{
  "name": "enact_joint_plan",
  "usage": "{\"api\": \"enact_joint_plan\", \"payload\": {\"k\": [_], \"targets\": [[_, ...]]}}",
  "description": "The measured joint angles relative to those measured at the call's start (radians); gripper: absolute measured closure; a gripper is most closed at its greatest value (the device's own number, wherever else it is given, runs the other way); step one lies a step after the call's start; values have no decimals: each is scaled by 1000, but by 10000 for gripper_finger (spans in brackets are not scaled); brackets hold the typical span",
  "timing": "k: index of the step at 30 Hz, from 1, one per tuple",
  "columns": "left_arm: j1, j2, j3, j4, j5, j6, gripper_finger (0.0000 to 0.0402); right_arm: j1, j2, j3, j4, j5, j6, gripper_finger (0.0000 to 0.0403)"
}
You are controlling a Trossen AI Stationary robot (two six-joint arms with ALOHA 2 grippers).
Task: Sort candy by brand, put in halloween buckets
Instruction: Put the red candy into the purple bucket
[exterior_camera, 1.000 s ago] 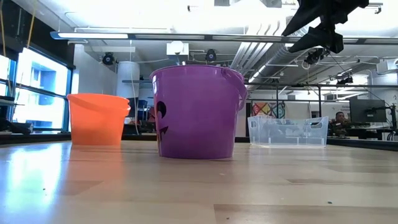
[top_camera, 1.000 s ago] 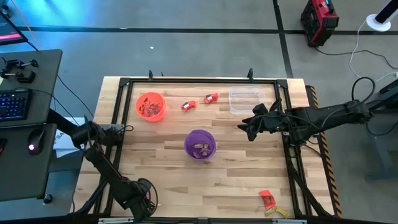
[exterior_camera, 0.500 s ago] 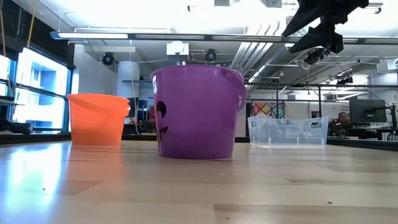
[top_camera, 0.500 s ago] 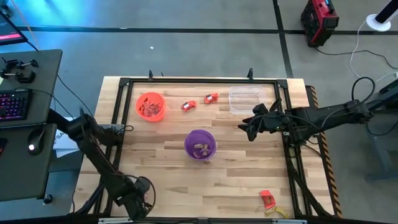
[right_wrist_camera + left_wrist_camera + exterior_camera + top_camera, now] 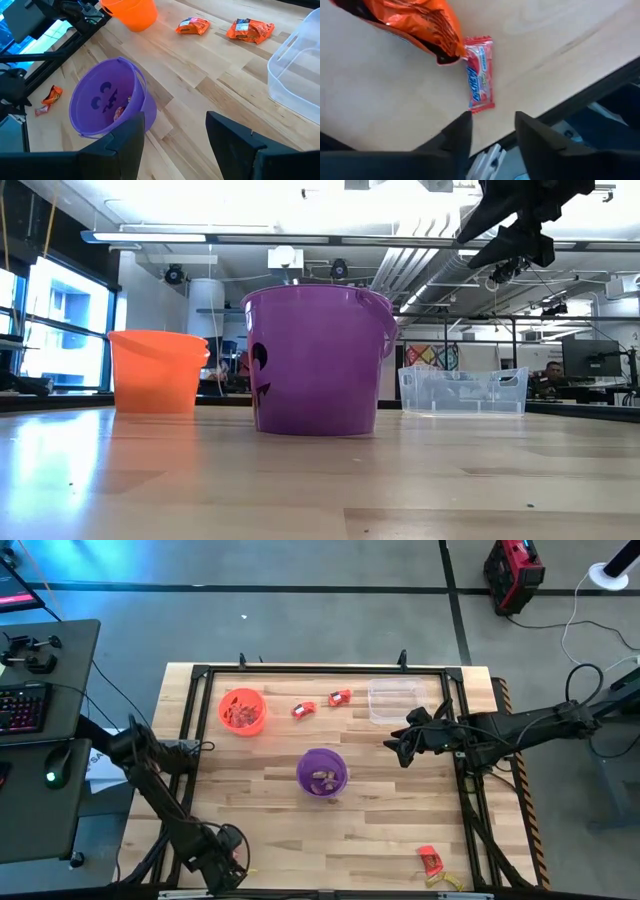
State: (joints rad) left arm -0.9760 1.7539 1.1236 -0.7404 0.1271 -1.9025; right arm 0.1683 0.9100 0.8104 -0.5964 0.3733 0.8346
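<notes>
The orange bucket (image 5: 241, 711) and the purple bucket (image 5: 322, 772) stand upright on the table, each with candy inside. Two orange-red candies (image 5: 303, 709) (image 5: 340, 697) lie between the orange bucket and a clear tub. My left gripper (image 5: 492, 120) is open at the table's near-left corner (image 5: 232, 858). Just beyond its fingertips lie a pink-red candy (image 5: 480, 75) and an orange wrapper (image 5: 420, 22). My right gripper (image 5: 175, 120) is open and hovers high to the right of the purple bucket (image 5: 390, 748).
A clear plastic tub (image 5: 392, 700) stands near the far right, just behind my right gripper. A red candy (image 5: 430, 860) lies near the near-right corner beside a yellow scrap. A black frame (image 5: 300, 670) runs round the table top. Bare wood lies near the purple bucket.
My left arm's elbow has swung a little toward the table's left edge, while its gripper has stayed at the near-left corner. My right arm, the buckets and the candy stand as before.
</notes>
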Motion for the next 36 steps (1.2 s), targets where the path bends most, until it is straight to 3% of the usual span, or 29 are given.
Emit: {"api": "enact_joint_plan", "payload": {"k": [6,13,17,24,27,32,36], "targets": [[0,39,0,-2,-7,1,190,0,1,0,-3,0,2,199],[3,73,0,6,5,-23,179,0,1,0,-6,2,2,199],[3,87,0,6,19,-31,228,0,1,0,-6,5,2,199],[3,101,0,13,22,-13,386,0,1,0,-10,5,2,199],[3,56,-1,14,28,16,388,0,1,0,-20,5,2,199],[3,-131,0,41,5,185,398,0,1,0,-36,6,2,199],[17,-324,0,75,-104,376,399,0,1,0,-36,13,-3,199]]}}
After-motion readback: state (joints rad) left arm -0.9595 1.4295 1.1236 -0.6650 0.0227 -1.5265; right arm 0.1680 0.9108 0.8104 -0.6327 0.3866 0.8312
